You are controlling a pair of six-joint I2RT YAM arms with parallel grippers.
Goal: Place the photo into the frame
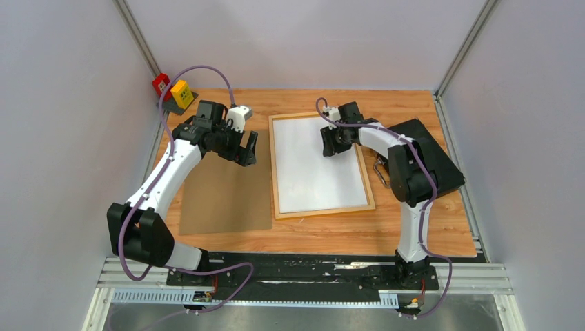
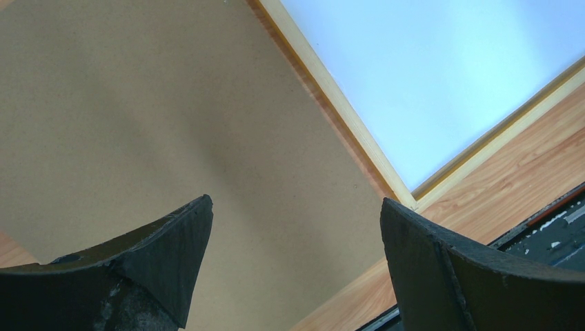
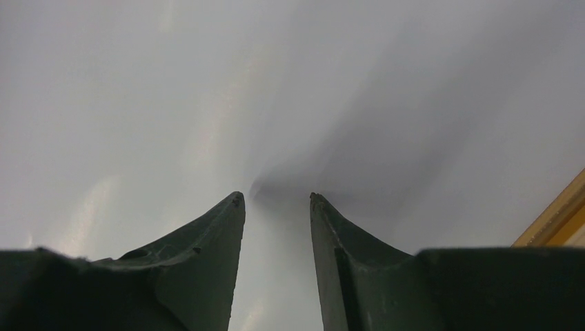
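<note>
The frame point(image 1: 273, 169) lies flat in the middle of the table, light wood side up. The photo point(image 1: 314, 169) lies inside it with its white back up; the printed side is hidden. My right gripper point(image 1: 331, 146) is low over the photo's far right part, jaws a little apart with nothing between them, tips at the white paper point(image 3: 172, 89). A strip of the frame point(image 3: 552, 221) shows at the right. My left gripper point(image 1: 247, 148) is open and empty above the brown hardboard panel point(image 1: 221, 196), left of the frame. In the left wrist view the gripper point(image 2: 296, 214) hangs over the panel point(image 2: 138, 117) beside the frame's rail point(image 2: 345, 117).
A black case point(image 1: 431, 155) with a metal handle point(image 1: 380, 170) lies right of the frame, under the right arm. A red and yellow box point(image 1: 172, 89) sits at the far left corner. Grey walls close in three sides.
</note>
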